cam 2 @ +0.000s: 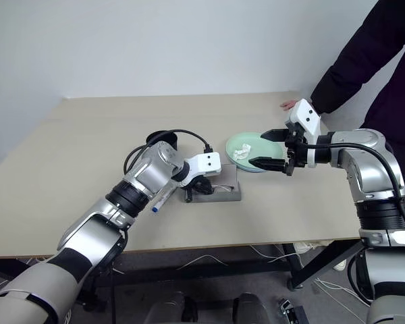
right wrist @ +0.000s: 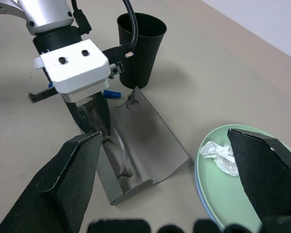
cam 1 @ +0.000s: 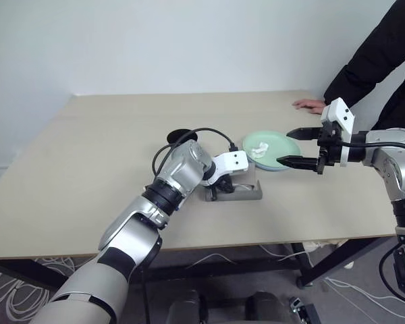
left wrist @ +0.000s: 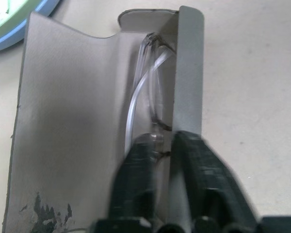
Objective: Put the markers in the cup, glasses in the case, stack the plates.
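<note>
Glasses (left wrist: 153, 92) lie in the open case (right wrist: 145, 145), the left gripper (left wrist: 160, 150) seemingly just loosening its slightly parted fingers, right gripper (cam 1: 298, 147) wide open; next, withdraw and shut the lid.

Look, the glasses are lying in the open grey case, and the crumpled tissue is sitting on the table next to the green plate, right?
Not quite. The glasses do lie in the open grey case, but the crumpled tissue is not on the table. It sits on the green plate itself, as the right wrist view shows clearly.
</note>
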